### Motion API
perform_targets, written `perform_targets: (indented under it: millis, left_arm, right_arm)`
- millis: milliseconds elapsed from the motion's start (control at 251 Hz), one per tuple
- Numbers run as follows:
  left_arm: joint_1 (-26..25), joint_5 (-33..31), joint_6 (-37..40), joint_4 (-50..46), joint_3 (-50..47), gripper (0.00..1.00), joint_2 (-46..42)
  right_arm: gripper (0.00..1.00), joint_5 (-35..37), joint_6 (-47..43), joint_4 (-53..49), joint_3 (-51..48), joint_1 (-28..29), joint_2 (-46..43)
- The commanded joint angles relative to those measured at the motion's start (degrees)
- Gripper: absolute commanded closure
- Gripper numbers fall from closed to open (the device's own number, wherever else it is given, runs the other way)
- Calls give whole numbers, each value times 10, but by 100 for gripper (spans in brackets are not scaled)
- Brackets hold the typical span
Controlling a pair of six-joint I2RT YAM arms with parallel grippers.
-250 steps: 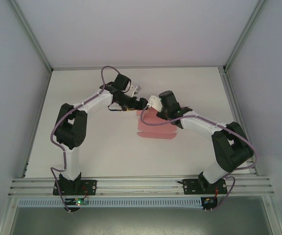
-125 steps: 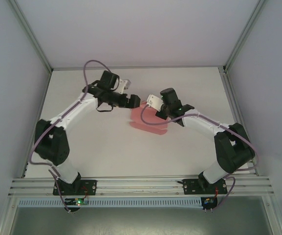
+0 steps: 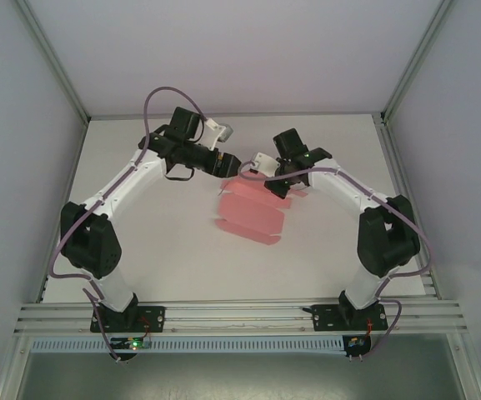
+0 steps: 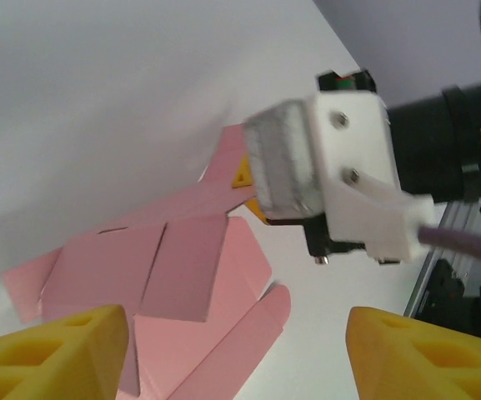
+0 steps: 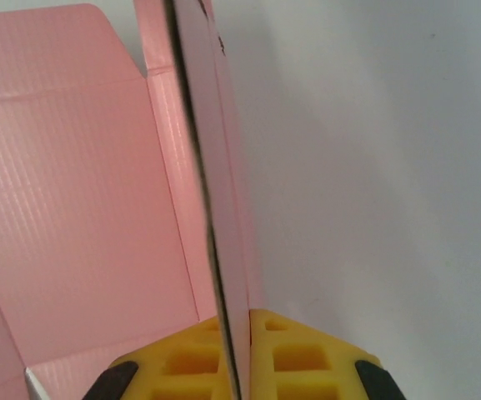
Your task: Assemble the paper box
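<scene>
Raising a flap of the flat pink paper box (image 3: pixel 253 215)

It lies unfolded on the table (image 3: pixel 140 208). At its far edge my right claw (image 3: pixel 261 162) pinches a flap (image 5: pixel 211 150) upright. My left claw (image 3: pixel 226 165) hovers beside, spread. Next, probably, the left grips the neighbouring panel for creasing.

No words, numbers or signs to read. paper box (image 3: pixel 253 215) plain pink, no print on it.
</scene>
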Motion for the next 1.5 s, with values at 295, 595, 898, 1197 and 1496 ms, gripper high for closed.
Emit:
perform_targets:
  millis: [295,595,898,1197,1496]
  left_arm:
    - [-20,-95,123,-151,145,49,89]
    - [-22,-52,128,-144,122,46,71]
    - [-23,-25,115,-108,83,50,50]
    - [-55,-90,94,-66,75,67,42]
    - [-80,-288,33,-73,125,58,102]
  right_arm:
    - [100,-183,-37,-227,112,-31,60]
    - [100,-166,-28,-232,133,-39,62]
    - [100,-161,-18,-222,134,-41,58]
    - [100,-153,11,-208,142,-37,58]
    - [100,-128,29,-152,117,-14,31]
